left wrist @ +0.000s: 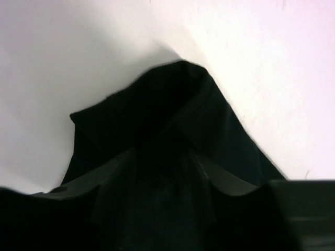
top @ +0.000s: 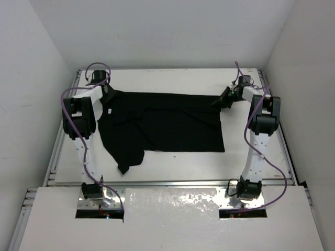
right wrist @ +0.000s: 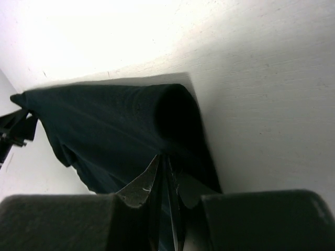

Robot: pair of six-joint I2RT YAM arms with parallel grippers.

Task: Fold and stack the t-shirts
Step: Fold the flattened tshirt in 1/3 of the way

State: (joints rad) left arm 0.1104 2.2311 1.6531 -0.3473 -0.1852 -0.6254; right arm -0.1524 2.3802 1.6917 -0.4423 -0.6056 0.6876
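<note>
From the top view, finds the t-shirt (top: 167, 123) lying on the white tabletop (top: 172, 167), spread wide toward the far side, one sleeve trailing to the near left and wrinkles across the chest. Places the left hand (top: 107, 93) at the far left corner of the cloth and the right hand (top: 224, 98) at the far right corner, well apart, probably to take both ends of one edge and carry it over in a first fold. Cannot settle either grip from up here. From the left wrist view, shows the t-shirt (left wrist: 172, 120) heaped into a dark peak against the tabletop (left wrist: 63, 63), with cloth filling the gap between the fingers (left wrist: 104, 173). Shows those fingers standing apart, yet cannot tell whether pressing the cloth or merely straddling it. Gives no sight of the rest of the garment. From the right wrist view, supplies what the other two hide: the right hand (right wrist: 166, 175) with tips almost touching, pinching a thin edge of the t-shirt (right wrist: 115, 120), raised into a rolled fold above the tabletop (right wrist: 261, 78). Catches also, at the far left edge, a dark shape likely to be the left hand, too small to judge. Reckons the fold barely begun, with nothing stacked yet.
</note>
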